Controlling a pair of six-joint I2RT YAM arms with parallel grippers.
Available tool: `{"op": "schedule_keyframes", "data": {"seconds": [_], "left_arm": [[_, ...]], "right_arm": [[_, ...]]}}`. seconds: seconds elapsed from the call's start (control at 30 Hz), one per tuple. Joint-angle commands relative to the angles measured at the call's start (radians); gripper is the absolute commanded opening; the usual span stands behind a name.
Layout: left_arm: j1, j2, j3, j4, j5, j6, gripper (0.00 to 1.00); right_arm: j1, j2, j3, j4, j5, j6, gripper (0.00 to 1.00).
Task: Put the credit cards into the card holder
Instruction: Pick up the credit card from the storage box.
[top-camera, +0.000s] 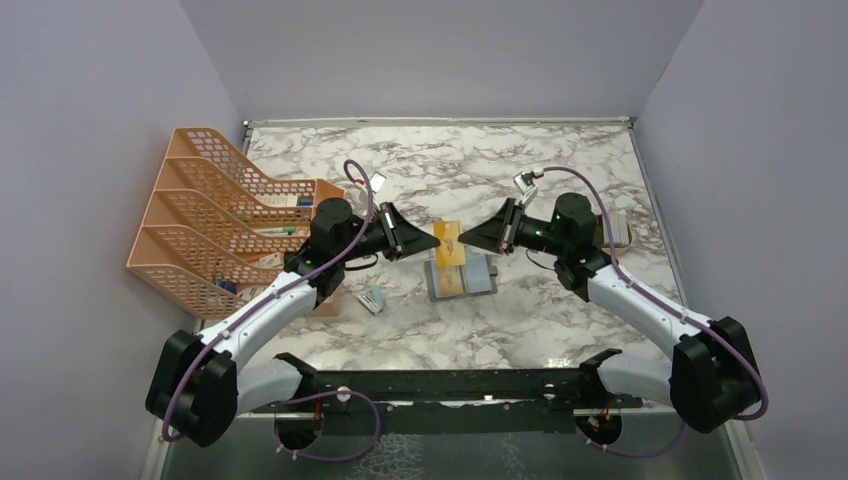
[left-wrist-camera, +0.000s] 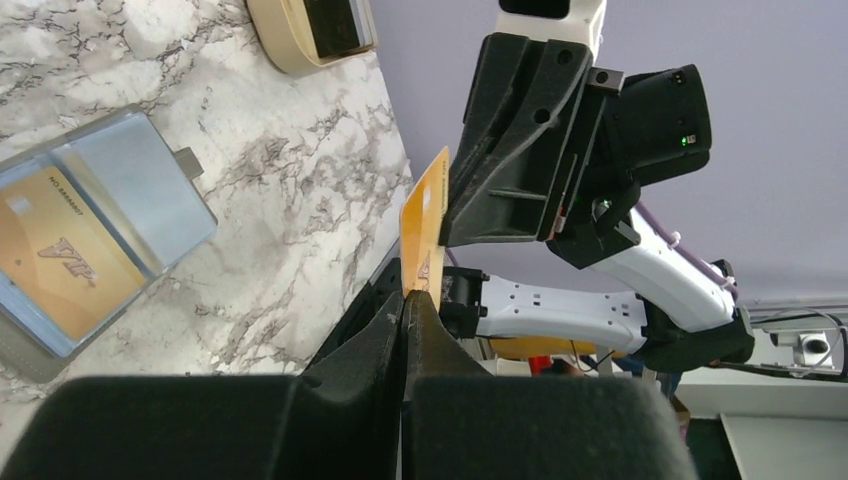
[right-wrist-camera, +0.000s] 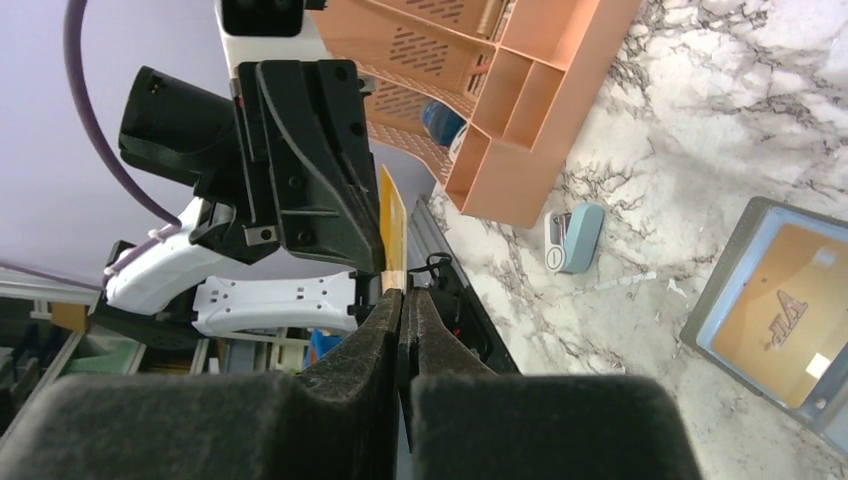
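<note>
Top view: orange rack (top-camera: 215, 215) at the left of the surface (top-camera: 560, 160). A credit card (top-camera: 449, 245) is held aloft over the open card holder (top-camera: 482, 278).
Left wrist: left pincer (left-wrist-camera: 405, 300) pinches the card's near edge. A second card (left-wrist-camera: 60, 260) lies inside the holder.
Right wrist: right pincer (right-wrist-camera: 403, 295) pinches the opposite edge.

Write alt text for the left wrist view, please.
The left pincer and right pincer each pinch an opposite edge of one thin tan-gold rectangular card above the marbled table. At left lies an open grey folding wallet, another gold card inside.
</note>
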Motion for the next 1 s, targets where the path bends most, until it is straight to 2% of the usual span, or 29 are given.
{"op": "schedule_keyframes", "data": {"seconds": [0.0, 0.1, 0.3, 0.4, 0.63, 0.83, 0.97], "left_arm": [[-0.009, -0.002, 0.0, 0.051, 0.019, -0.007, 0.0], [-0.009, -0.011, -0.012, 0.051, 0.011, 0.004, 0.0], [-0.009, -0.02, -0.054, 0.031, -0.024, 0.051, 0.0], [-0.009, -0.002, -0.067, -0.017, -0.038, 0.1, 0.0], [-0.009, 0.074, -0.06, -0.134, -0.086, 0.198, 0.0], [-0.009, 0.16, -0.06, -0.128, -0.072, 0.207, 0.0], [-0.01, 0.199, -0.066, -0.108, -0.069, 0.214, 0.0]], "right_arm": [[0.013, 0.008, -0.022, 0.001, -0.015, -0.019, 0.03], [0.013, 0.015, -0.021, -0.038, 0.001, -0.052, 0.09], [0.013, -0.014, 0.014, -0.233, 0.156, -0.173, 0.41], [0.013, -0.031, 0.028, -0.326, 0.251, -0.251, 0.48], [0.013, 0.027, 0.061, -0.494, 0.414, -0.425, 0.52], [0.012, 0.175, 0.153, -0.627, 0.554, -0.57, 0.52], [0.013, 0.235, 0.174, -0.624, 0.623, -0.629, 0.53]]}}
